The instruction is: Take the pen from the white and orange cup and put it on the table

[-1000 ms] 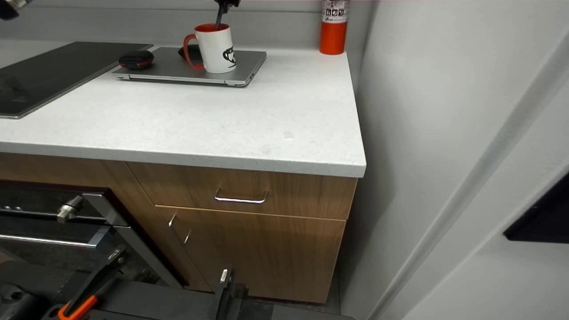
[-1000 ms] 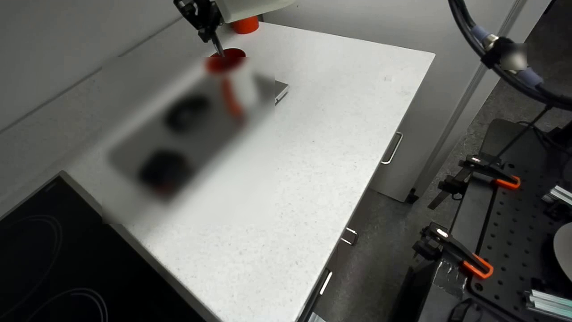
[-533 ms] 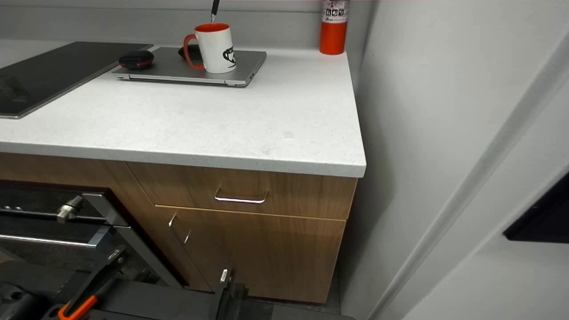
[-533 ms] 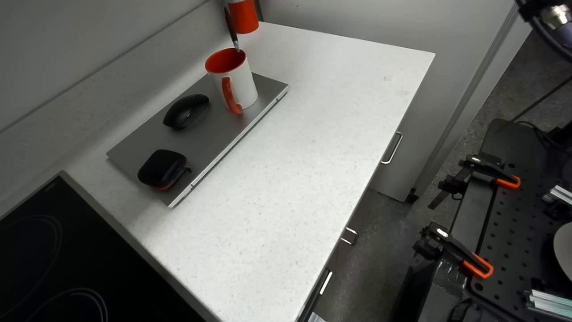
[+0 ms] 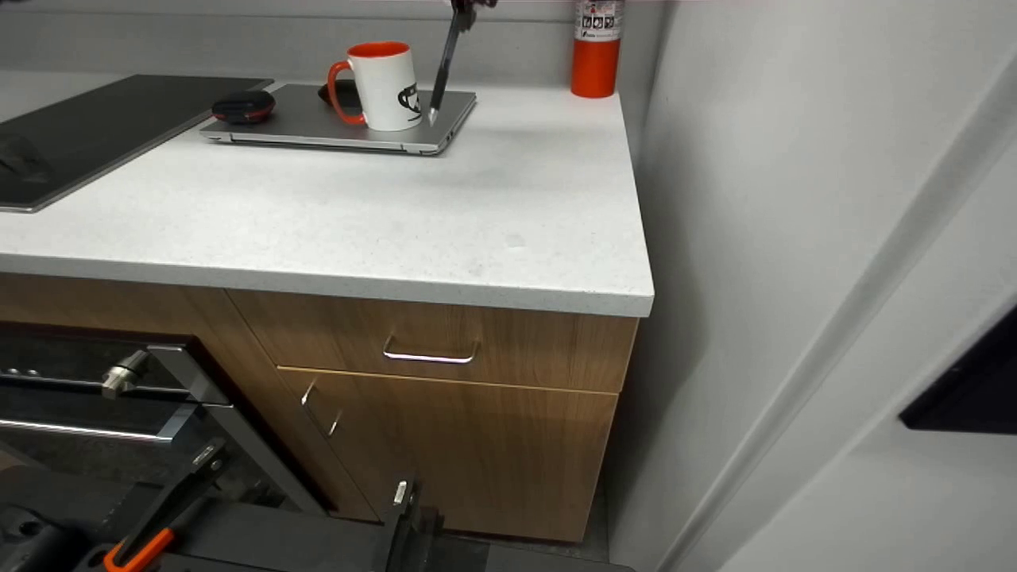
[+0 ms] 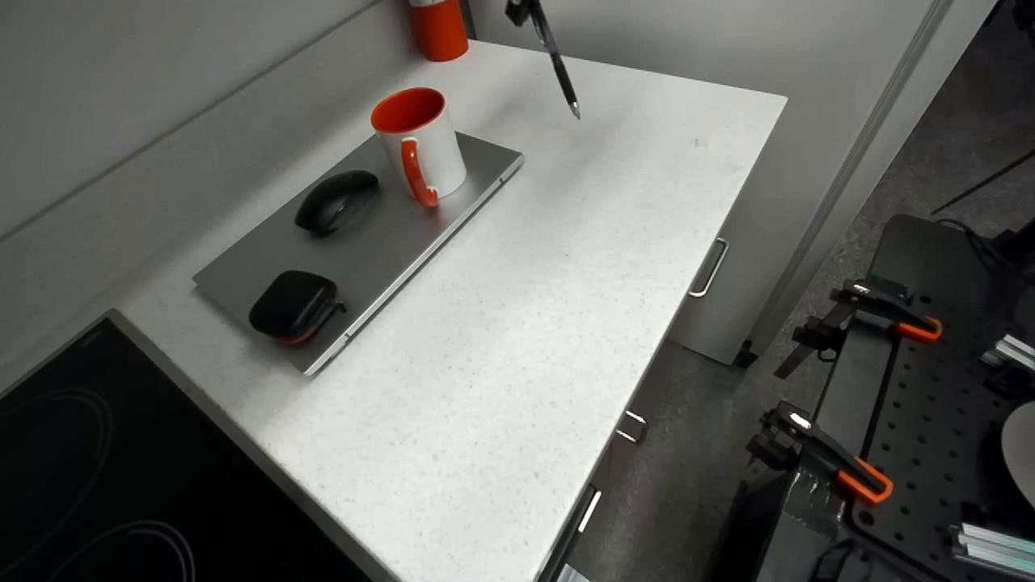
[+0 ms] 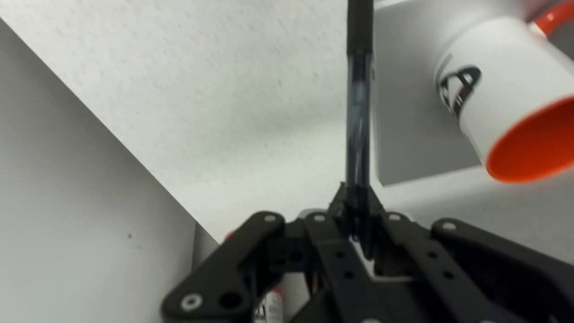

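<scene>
The white and orange cup (image 5: 388, 91) stands upright on the flat grey laptop-like slab; it also shows in an exterior view (image 6: 435, 158) and the wrist view (image 7: 506, 80). The dark pen (image 5: 446, 67) is outside the cup, to its right, tilted with its silver tip down; it also shows in an exterior view (image 6: 558, 69). My gripper (image 7: 357, 202) is shut on the pen's upper end in the wrist view, and the pen (image 7: 358, 121) sticks out from the fingertips. Only a bit of the gripper shows at the top of both exterior views. The off-white table (image 6: 485, 339) lies below the pen.
The grey slab (image 5: 310, 131) also bears a black case (image 6: 293, 307) and a black mouse (image 6: 335, 202). A red cylinder with a white label (image 5: 596, 67) stands at the back corner. A black cooktop panel (image 6: 48, 485) lies beside the slab. A wall (image 5: 755, 199) borders the table.
One second ago the pen reached into the cup. Half a second ago its tip was above the rim. Now my gripper has carried it sideways, clear of the cup, away from the cooktop.
</scene>
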